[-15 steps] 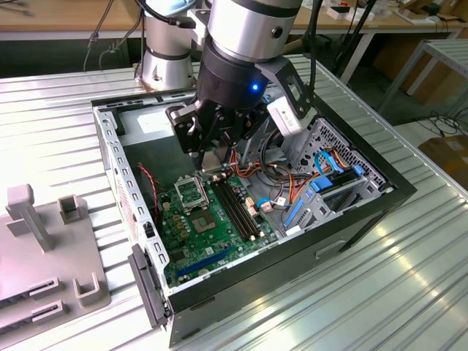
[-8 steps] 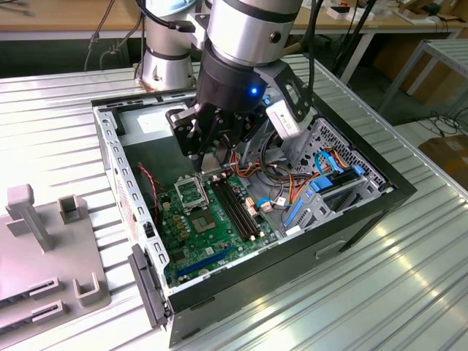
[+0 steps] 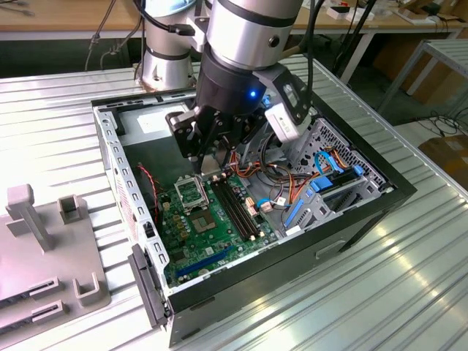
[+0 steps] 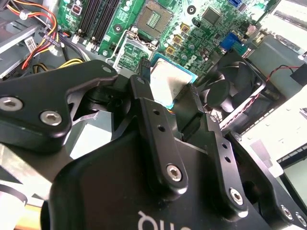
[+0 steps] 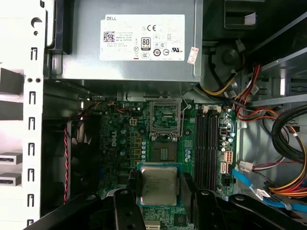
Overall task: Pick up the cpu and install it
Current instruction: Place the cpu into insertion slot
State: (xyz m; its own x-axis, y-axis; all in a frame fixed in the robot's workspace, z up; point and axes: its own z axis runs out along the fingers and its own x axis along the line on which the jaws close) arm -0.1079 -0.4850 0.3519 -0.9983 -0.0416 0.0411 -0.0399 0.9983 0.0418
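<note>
You had the claw (image 5: pixel 159 186) pinching the cpu (image 5: pixel 158 184) by two opposite edges. Both wrist views showed a black finger (image 4: pixel 144 93) pressed against each side of the chip, its silver-grey face turned up to the camera. The cpu was held over the green motherboard (image 5: pixel 120 143) inside the open computer case (image 3: pixel 365 212), which sat on the ribbed metal counter (image 3: pixel 409 292). It sat near the metal-framed socket (image 5: pixel 166 117) but apart from it, on the side away from the grey power-supply box (image 5: pixel 129 52). The long black memory slots (image 5: pixel 208 143) ran just beside the socket. A black fan (image 4: pixel 230 86) lay near the board's edge.
</note>
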